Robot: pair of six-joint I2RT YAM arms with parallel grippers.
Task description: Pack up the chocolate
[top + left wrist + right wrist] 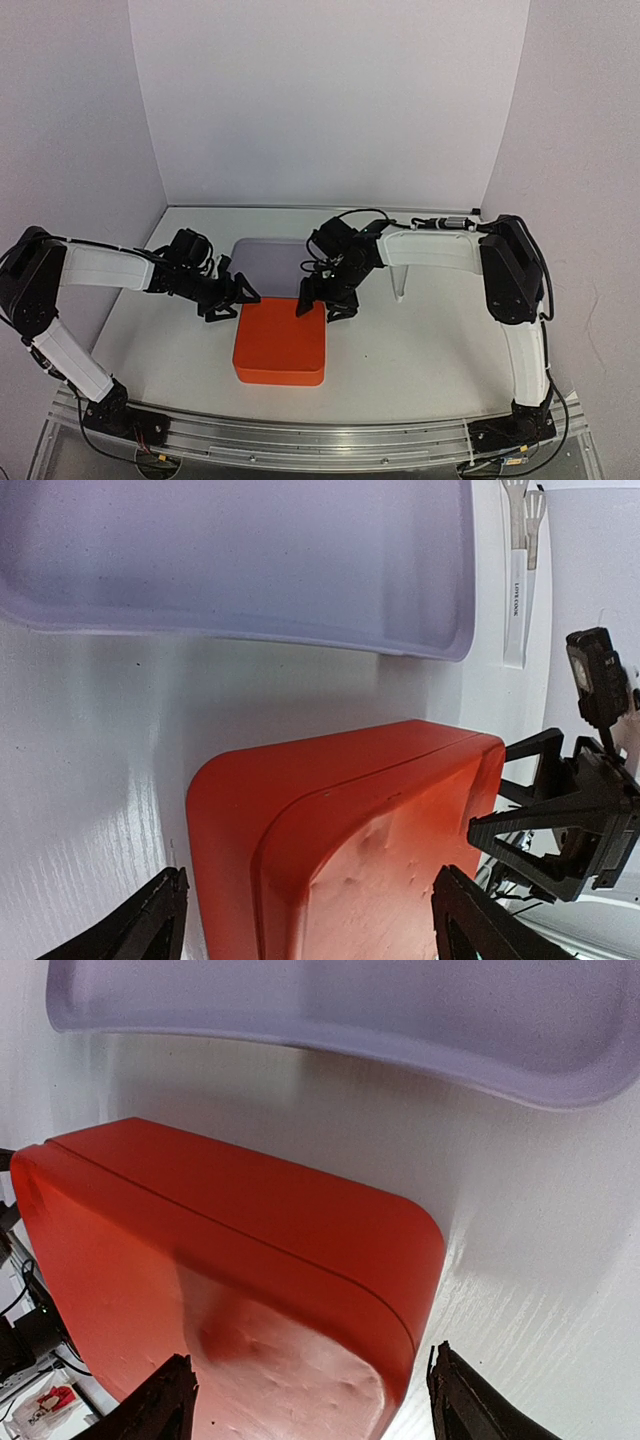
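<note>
My left pincer [224, 301] — fingers spread, empty, at the far-left corner of the red box [280, 345], lidded, mid-desk toward the near edge, lavender tray [262, 266] behind. My right pincer [326, 303] — likewise spread and empty at its far-right corner. No chocolate shows; I judge it shut inside, packing near done, next move closing both pincers at the lid's far corners.

Orange box [280, 342]: smooth plastic, soft sheen. Lilac tray [268, 268]: matt, probably plastic. White table [420, 350]: glossy, faintly grained.

Left gripper [230, 303], right gripper [320, 310] lowered (both spread)
</note>
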